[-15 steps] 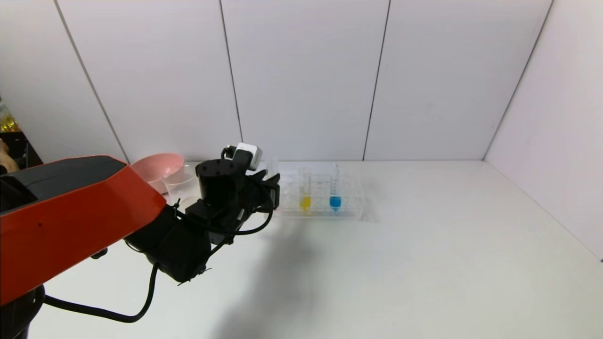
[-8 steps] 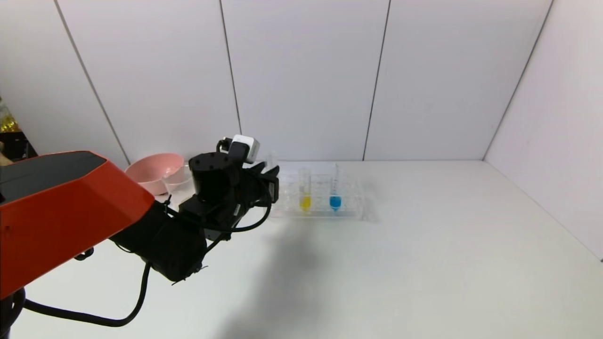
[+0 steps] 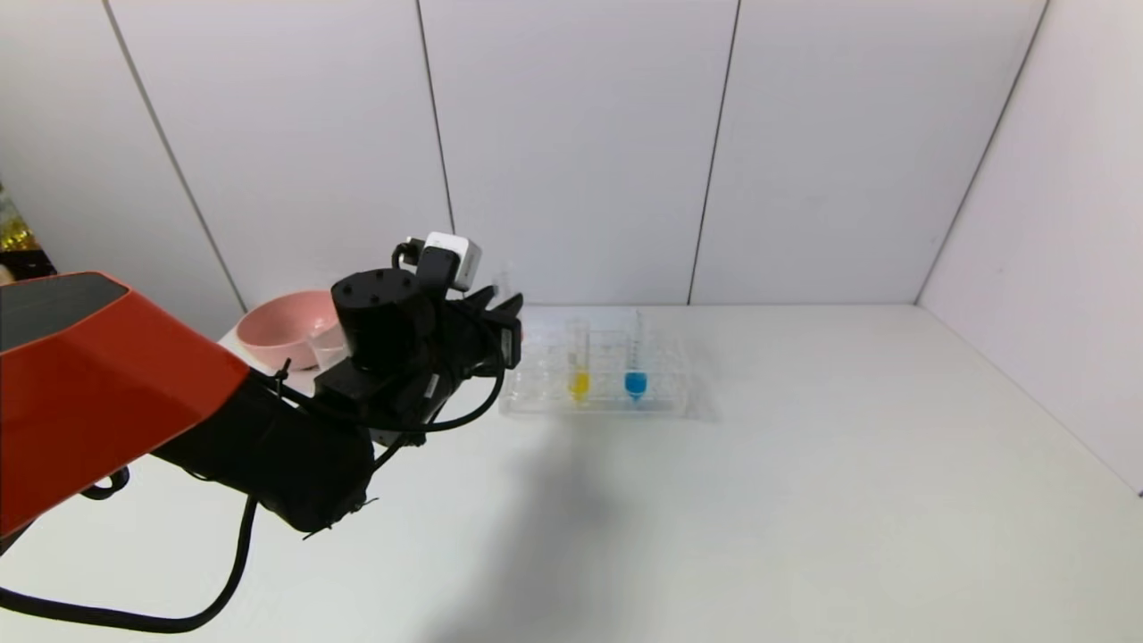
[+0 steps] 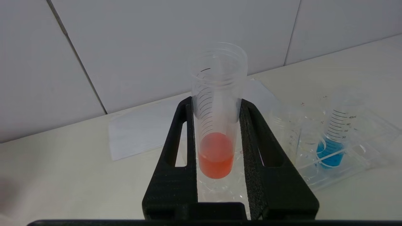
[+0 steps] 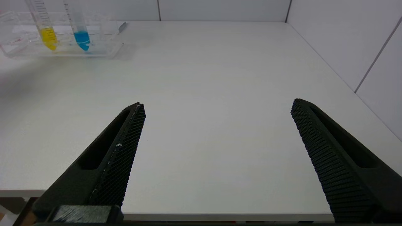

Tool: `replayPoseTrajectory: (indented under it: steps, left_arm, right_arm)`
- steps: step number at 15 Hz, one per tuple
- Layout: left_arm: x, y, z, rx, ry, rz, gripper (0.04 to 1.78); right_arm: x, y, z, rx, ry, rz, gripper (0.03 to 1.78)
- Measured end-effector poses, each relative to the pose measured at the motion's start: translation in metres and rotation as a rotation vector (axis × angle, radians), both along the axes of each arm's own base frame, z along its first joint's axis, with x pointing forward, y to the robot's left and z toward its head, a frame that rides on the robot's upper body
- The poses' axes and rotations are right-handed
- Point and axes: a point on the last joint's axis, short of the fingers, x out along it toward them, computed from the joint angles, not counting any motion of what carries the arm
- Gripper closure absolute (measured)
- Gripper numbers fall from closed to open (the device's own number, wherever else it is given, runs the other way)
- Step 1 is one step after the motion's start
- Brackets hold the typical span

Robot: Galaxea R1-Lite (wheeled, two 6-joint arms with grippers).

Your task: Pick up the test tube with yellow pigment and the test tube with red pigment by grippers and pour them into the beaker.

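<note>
My left gripper [image 4: 216,103] is shut on the test tube with red pigment [image 4: 216,157] and holds it upright, just above the left end of the clear rack [image 3: 661,402]. In the head view this gripper [image 3: 500,329] hides most of that tube. The test tube with yellow pigment [image 3: 579,368] stands in the rack, right of the left gripper; it also shows in the right wrist view [image 5: 47,31]. The beaker [image 3: 323,341] stands by the pink bowl, partly behind my left arm. My right gripper [image 5: 217,103] is open and empty over the table's near edge.
A blue-liquid tube [image 3: 635,371] stands in the rack right of the yellow one. A pink bowl [image 3: 277,326] sits at the back left by the wall. A white sheet [image 4: 141,131] lies on the table behind the rack.
My left gripper has risen and shifted a little left with the red tube, which has come up out of the rack. The yellow and blue tubes have not moved.
</note>
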Motion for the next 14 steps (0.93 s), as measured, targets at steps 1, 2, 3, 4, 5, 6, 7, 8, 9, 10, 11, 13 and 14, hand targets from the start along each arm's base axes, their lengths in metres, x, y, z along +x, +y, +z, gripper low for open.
replayPoseTrajectory:
  steps: [1, 2, 3, 4, 5, 6, 7, 8, 9, 10, 11, 13, 14]
  left_arm:
    - [-0.002, 0.001, 0.003, 0.0, -0.004, 0.001, 1.38]
    - [-0.005, 0.003, 0.007, -0.003, -0.011, 0.001, 1.38]
    - [-0.008, 0.005, 0.011, -0.004, -0.017, 0.003, 1.38]
    - [-0.01, 0.008, 0.016, 0.0, -0.021, 0.009, 1.38]
    - [-0.011, 0.011, 0.02, 0.007, -0.016, 0.018, 1.38]
    - [-0.013, 0.016, 0.026, 0.012, -0.01, 0.03, 1.38]
    - [-0.015, 0.021, 0.031, 0.016, -0.005, 0.045, 1.38]
    - [-0.017, 0.027, 0.035, 0.016, -0.007, 0.059, 1.38]
    - [-0.019, 0.033, 0.041, 0.01, -0.019, 0.072, 1.38]
    - [-0.021, 0.039, 0.046, 0.005, -0.029, 0.085, 1.38]
    - [-0.024, 0.045, 0.05, 0.0, -0.039, 0.098, 1.38]
    - [-0.029, 0.059, 0.055, 0.001, -0.037, 0.132, 1.38]
    - [-0.031, 0.068, 0.057, 0.005, -0.03, 0.154, 1.38]
  right_arm:
    - [0.0, 0.0, 0.0, 0.0, 0.0, -0.001, 0.11]
    - [0.0, 0.0, 0.0, 0.0, 0.0, 0.0, 0.11]
    - [0.0, 0.0, 0.0, 0.0, 0.0, -0.001, 0.11]
    - [0.0, 0.0, 0.0, 0.0, 0.0, 0.0, 0.11]
    - [0.0, 0.0, 0.0, 0.0, 0.0, -0.001, 0.11]
    - [0.0, 0.0, 0.0, 0.0, 0.0, 0.0, 0.11]
    - [0.0, 0.0, 0.0, 0.0, 0.0, 0.0, 0.11]
    - [0.0, 0.0, 0.0, 0.0, 0.0, 0.0, 0.11]
    - [0.0, 0.0, 0.0, 0.0, 0.0, 0.0, 0.11]
    - [0.0, 0.0, 0.0, 0.0, 0.0, 0.0, 0.11]
    - [0.0, 0.0, 0.0, 0.0, 0.0, 0.0, 0.11]
    - [0.0, 0.0, 0.0, 0.0, 0.0, 0.0, 0.11]
    - [0.0, 0.0, 0.0, 0.0, 0.0, 0.0, 0.11]
